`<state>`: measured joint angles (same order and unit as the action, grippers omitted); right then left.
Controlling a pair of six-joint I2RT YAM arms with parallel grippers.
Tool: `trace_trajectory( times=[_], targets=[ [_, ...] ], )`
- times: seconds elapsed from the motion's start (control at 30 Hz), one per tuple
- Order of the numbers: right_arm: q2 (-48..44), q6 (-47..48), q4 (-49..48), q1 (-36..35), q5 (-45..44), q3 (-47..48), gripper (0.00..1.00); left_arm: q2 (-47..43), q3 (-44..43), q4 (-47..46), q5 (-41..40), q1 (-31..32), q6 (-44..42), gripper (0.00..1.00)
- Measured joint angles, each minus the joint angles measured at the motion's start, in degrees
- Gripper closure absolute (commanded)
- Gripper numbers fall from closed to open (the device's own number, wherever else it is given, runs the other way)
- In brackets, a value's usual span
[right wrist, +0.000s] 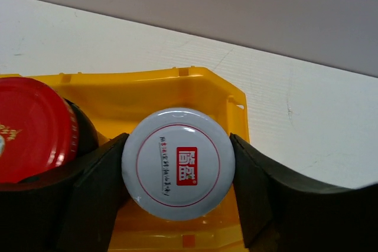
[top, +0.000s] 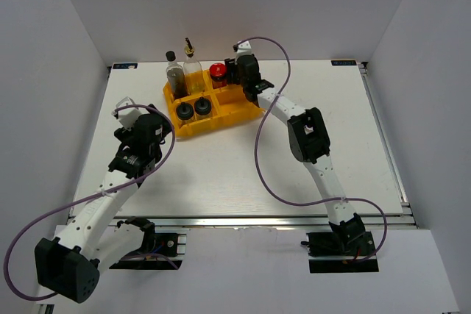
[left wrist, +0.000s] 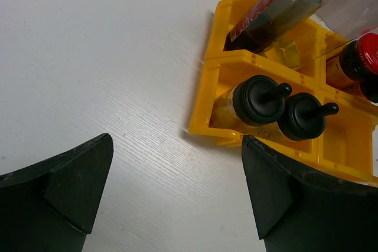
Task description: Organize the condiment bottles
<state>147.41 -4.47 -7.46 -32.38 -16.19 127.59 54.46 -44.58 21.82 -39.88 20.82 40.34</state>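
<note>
The white-lidded jar (right wrist: 178, 163) is being let go at its lid by the right gripper (right wrist: 178, 175) inside the yellow tray (right wrist: 195, 84), with the red-lidded jar (right wrist: 29, 128) at nine o'clock, presumably so it can be seated there. The left gripper (left wrist: 171, 187) is held wide apart and empty at the tray's eight o'clock, out of the way.

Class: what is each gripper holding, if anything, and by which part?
The right gripper is letting go of the white-lidded jar, one finger on each side of its lid, over the yellow tray. The left gripper is open and holds nothing.
</note>
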Motion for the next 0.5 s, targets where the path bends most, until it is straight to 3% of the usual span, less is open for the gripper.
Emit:
trace_trajectory(
  times=[0.03, 0.07, 0.3, 0.5],
  targets=[
    [0.1, 0.0, 0.1, 0.0, 0.0, 0.0, 0.13, 0.0, 0.0, 0.0, 0.0, 0.0, 0.0, 0.02],
    [0.2, 0.0, -0.1, 0.0, 0.0, 0.0, 0.11, 0.1, 0.0, 0.0, 0.1, 0.0, 0.0, 0.02],
    [-1.8, 0.9, -3.8, 0.1, -0.2, -0.5, 0.11, 0.1, 0.0, 0.0, 0.9, 0.0, -0.1, 0.02],
    [-12.6, 1.9, -3.9, 0.0, -1.1, -8.5, 0.11, 0.1, 0.0, 0.3, 2.6, 0.0, -0.1, 0.02]
  ],
)
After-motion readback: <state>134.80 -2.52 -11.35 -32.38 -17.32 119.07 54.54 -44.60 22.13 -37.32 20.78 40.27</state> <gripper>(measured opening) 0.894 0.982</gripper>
